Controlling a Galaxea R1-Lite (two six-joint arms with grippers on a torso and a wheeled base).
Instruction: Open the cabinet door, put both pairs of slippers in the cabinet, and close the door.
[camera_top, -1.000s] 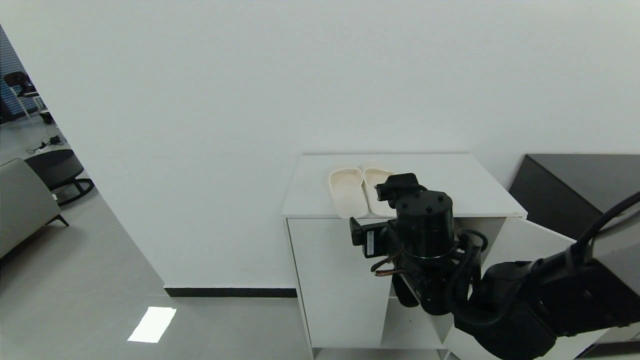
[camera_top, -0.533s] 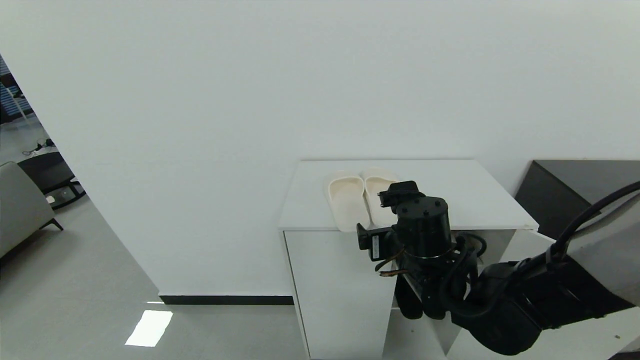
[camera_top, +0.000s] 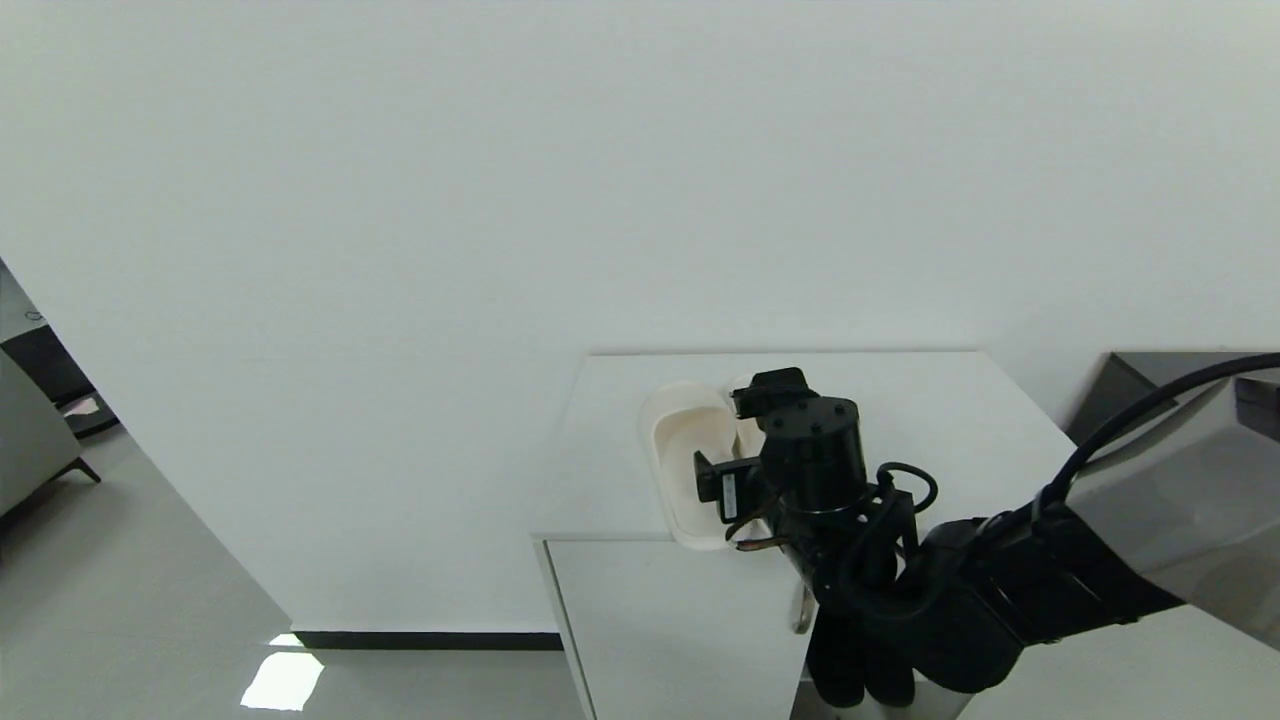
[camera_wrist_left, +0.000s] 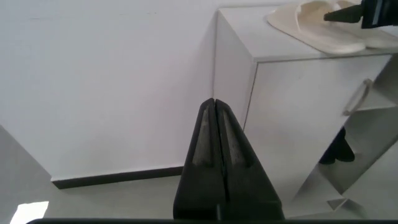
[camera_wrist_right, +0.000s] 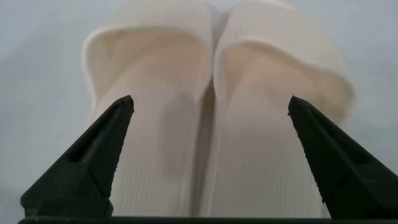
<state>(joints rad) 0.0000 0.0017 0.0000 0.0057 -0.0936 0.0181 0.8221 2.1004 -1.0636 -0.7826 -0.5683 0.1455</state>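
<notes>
A pair of cream slippers (camera_top: 685, 455) lies side by side on top of the white cabinet (camera_top: 930, 420), near its front edge. My right wrist (camera_top: 810, 450) hangs over them. My right gripper (camera_wrist_right: 210, 102) is open, with one finger on each outer side of the cream pair (camera_wrist_right: 211, 143) and nothing held. The cabinet's left door (camera_top: 680, 630) is shut, and its handle (camera_wrist_left: 356, 98) borders the open right half. A dark pair of slippers (camera_wrist_left: 341, 149) stands on a shelf inside. My left gripper (camera_wrist_left: 214, 106) is shut and empty, low down off the cabinet's left front corner.
The open right door (camera_top: 1100, 670) swings out at the lower right. A dark grey unit (camera_top: 1150, 375) stands to the right of the cabinet, and a white wall runs behind it. Bare grey floor (camera_top: 120, 620) lies to the left, with a sofa (camera_top: 30, 440) at the far left.
The head camera has shifted, so the cabinet sits lower in the picture. My right arm moved mostly level and slightly down, over the cream slippers.
</notes>
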